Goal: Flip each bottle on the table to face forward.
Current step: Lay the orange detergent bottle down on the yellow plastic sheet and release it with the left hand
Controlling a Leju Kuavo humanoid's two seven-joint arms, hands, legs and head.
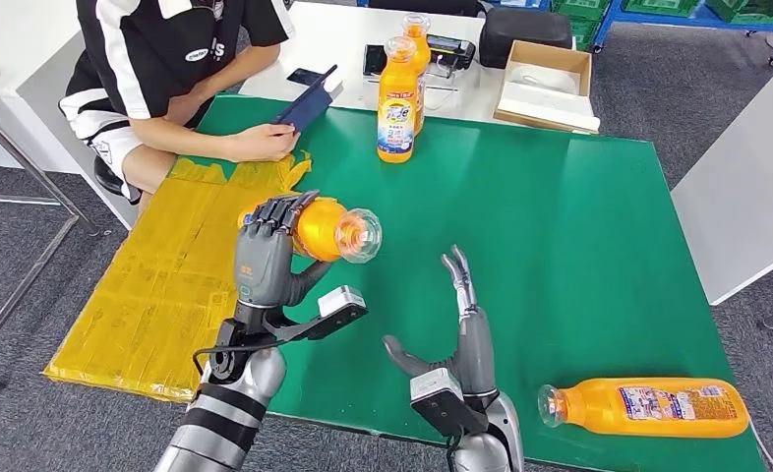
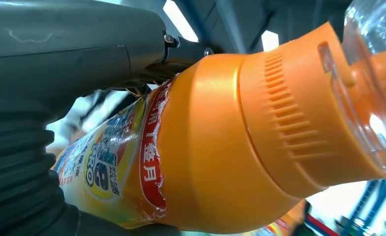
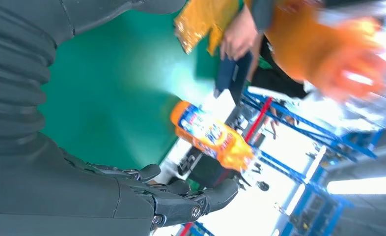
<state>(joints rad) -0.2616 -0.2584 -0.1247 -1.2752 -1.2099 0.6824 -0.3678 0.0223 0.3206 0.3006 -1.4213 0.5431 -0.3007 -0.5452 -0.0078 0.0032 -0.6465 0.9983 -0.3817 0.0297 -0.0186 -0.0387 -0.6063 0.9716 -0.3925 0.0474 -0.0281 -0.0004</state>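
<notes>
While a seated person (image 1: 171, 74) held a dark booklet (image 1: 304, 105) at the far edge of the green bench (image 1: 560, 226), the robot's left hand (image 1: 265, 258) gripped an orange bottle (image 1: 328, 229) lifted clear of the surface, its fingers wrapped round the body and its clear cap (image 1: 361, 235) pointing toward the robot's right. Seen from the left wrist, the bottle's torn label carried Chinese characters on a red band and blue lettering on yellow, too skewed to read with certainty. The right hand (image 1: 456, 339) hovered near the bench's front edge with fingers apart and nothing in them. A second bottle (image 1: 648, 407) lay on its side at the front right corner, cap toward the right hand, its label print too small to read. Two more bottles (image 1: 399, 98) stood upright together at the far edge, one behind the other, labels facing the robot. A yellow sheet (image 1: 166, 285) covered the left part of the bench, and an open cardboard box (image 1: 548, 84) sat on the white table (image 1: 343, 39) beyond.
</notes>
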